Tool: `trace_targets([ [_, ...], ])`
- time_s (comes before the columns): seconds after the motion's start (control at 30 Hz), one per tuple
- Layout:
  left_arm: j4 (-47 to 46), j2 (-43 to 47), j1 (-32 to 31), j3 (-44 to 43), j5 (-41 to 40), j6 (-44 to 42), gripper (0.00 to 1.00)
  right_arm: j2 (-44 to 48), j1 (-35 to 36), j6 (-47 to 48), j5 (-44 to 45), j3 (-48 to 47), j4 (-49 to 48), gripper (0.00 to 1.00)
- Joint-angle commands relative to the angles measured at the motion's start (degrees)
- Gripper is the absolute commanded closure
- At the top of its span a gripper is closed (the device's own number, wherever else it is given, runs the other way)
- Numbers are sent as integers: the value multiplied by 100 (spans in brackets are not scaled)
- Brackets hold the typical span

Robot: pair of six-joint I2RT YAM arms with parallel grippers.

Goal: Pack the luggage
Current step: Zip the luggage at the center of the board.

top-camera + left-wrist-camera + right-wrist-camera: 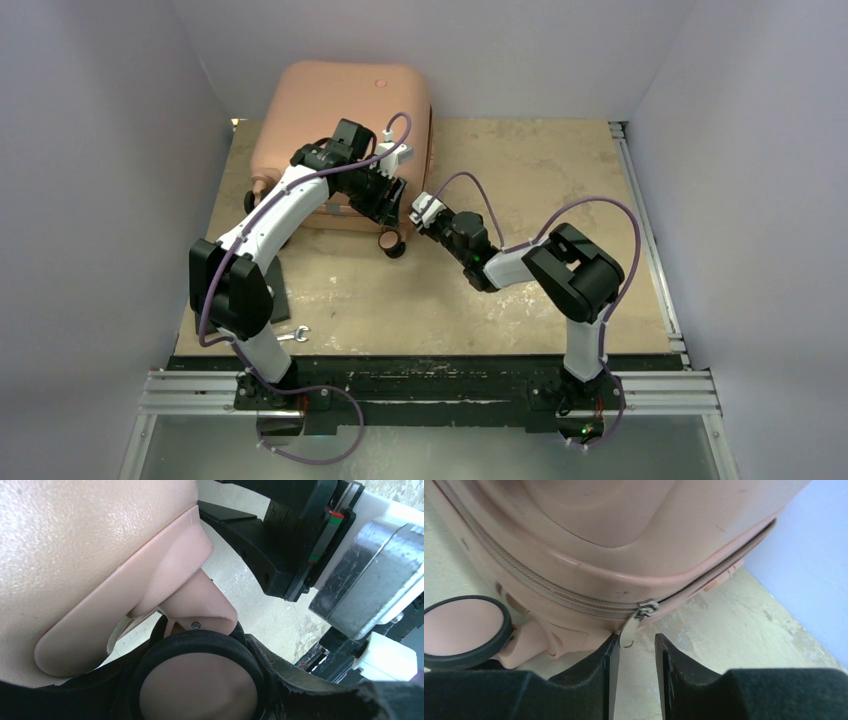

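Observation:
The salmon-pink luggage (335,120) lies flat at the back left of the table with its lid down. My left gripper (388,222) is at its front right corner. In the left wrist view the pink-and-black wheel (200,685) fills the space between the jaws, and the black fingers (305,675) press against its tyre. My right gripper (422,208) faces the same corner. Its jaws (634,639) stand a narrow gap apart. The silver zipper pull (628,630) hangs at their tips beside the left finger and is not pinched. To the right of the slider the zipper seam (724,567) gapes.
A flat black pad (277,285) lies under the left arm, with a small metal wrench (294,335) beside it near the front edge. Grey walls close in behind and on both sides. A metal rail (650,230) runs along the table's right edge.

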State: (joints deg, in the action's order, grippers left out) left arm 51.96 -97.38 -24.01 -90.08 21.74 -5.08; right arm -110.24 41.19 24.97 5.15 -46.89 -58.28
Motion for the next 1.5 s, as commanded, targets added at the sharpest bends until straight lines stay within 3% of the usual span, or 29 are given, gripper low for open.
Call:
trace_targets([
  [0.0, -529, 301, 19, -226, 559, 138, 100, -21, 3, 116, 325, -278, -346, 65],
  [0.37, -521, 277, 19, -256, 554, 143, 100, -130, 122, 336, 230, -378, -306, 74],
  [0.6, -521, 285, 19, -218, 568, 135, 100, -139, 161, 393, 242, -429, -224, 100],
  [0.93, -472, 363, 19, -164, 555, 97, 100, 140, 70, 205, 201, -475, -1, 100],
  [1.2, -381, 533, 19, 32, 447, -8, 100, 428, -585, -466, -268, -835, 849, 100],
  [1.47, -291, 630, 19, 97, 544, -114, 100, 295, -763, -720, -427, -1385, 1471, 100],
])
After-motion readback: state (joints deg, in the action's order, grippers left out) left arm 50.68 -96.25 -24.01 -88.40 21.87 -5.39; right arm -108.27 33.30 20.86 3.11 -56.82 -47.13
